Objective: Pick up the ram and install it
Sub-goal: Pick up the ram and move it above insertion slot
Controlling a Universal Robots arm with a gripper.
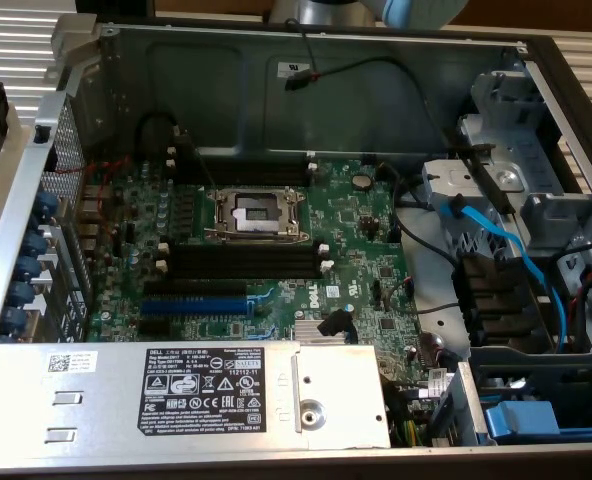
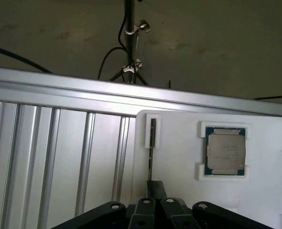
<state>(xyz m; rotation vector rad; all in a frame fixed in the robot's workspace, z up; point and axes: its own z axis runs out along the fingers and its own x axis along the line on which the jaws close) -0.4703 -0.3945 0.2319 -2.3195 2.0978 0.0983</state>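
Placement of the ram (image 2: 152, 143): on edge in a narrow slot of the white tray (image 2: 179, 143), presenting a thin dark strip to the wrist view. Expect a light, stiff, flat board, judged fragile (chips and edge contacts should tolerate no bending or scraping). Take hold across the two flat faces near mid-length, along the exposed upper edge, and draw it straight out of the slot. The gripper (image 2: 156, 188) hovers at the near end of the strip with its black fingers closed together and nothing visibly between them; whether the tips touch the ram cannot be told. Beside the slot, a square recess of the same tray holds a processor (image 2: 226, 151) with a matte metal lid and a green border. The tray looks smooth and moulded; next to it runs a ribbed aluminium surface (image 2: 60, 157). In the exterior view the sheet-metal computer case (image 1: 226, 80) stands open. It holds a green motherboard (image 1: 366, 250), long black slots (image 1: 241, 262) with white end clips and no stick seated, a blue slot (image 1: 191, 305), a metal-framed processor socket (image 1: 256, 212) and a grey power supply (image 1: 96, 400).
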